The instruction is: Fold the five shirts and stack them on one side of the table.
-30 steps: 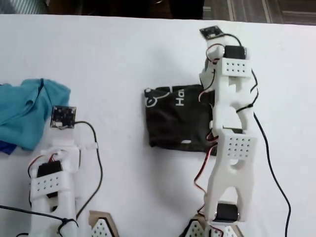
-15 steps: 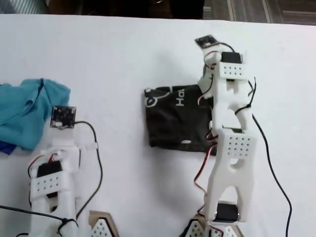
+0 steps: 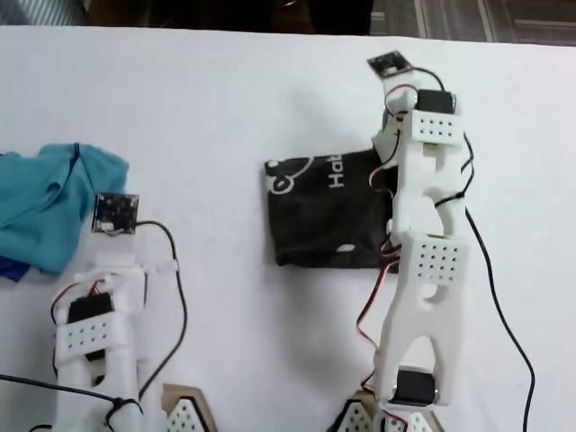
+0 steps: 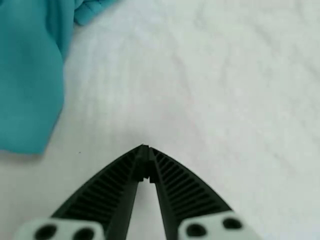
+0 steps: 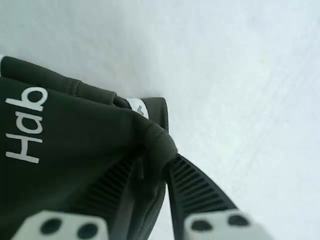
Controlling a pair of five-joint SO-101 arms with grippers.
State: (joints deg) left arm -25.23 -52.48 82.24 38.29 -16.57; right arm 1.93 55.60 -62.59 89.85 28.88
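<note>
- The left arm (image 3: 90, 333) stands at the near left of the white counter (image 3: 207, 117), its wrist camera pointing away over the surface.
- The left fingers (image 4: 117, 192) are pressed together tip to tip with nothing between them. They hang over bare counter, just beside the edge of a teal shirt (image 3: 54, 207).
- The teal shirt lies crumpled and unfolded at the left edge of the counter, near the left arm's wrist.
- A small dark blue patch (image 3: 9, 268) peeks out under the teal shirt's near edge; it may be another shirt, but too little shows to be sure.
- The right arm (image 3: 427, 270) rises from the near right and stretches away over the counter, crossing above the right side of a black shirt (image 3: 324, 216).
- The black shirt lies around the middle of the counter, well apart from the teal one. It forms a roughly rectangular folded bundle with white print facing up along its far part.
- The right fingers (image 5: 197, 192) are pinched on a bunched fold at the black shirt's edge, the dark cloth gathered between them and hiding the tips. A small white label (image 5: 137, 106) shows just beside that fold.
- Beyond the grip lies bare white counter, running to the far edge, where a dark floor (image 3: 270, 13) begins.
</note>
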